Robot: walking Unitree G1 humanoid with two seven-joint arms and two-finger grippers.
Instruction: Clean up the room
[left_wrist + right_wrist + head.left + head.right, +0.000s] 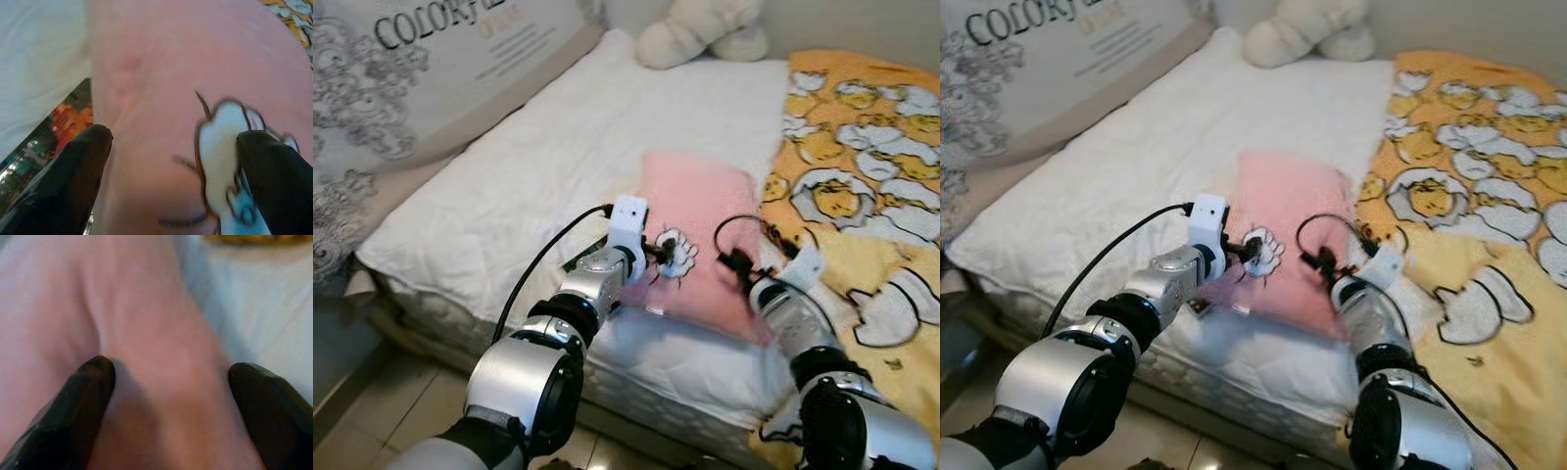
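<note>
A pink pillow (700, 230) with a cartoon print is laid on the white mattress (538, 186) near the bed's front edge, beside a yellow egg-patterned blanket (862, 186). The left gripper (171, 161) and right gripper (168, 391) are pressed onto the pillow, fingers spread wide, nothing clamped. A plush toy (700, 29) is seen at the head.

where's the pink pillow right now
The pink pillow lies near the bed's front edge, between the white duvet and yellow blanket, both tools over it.
</note>
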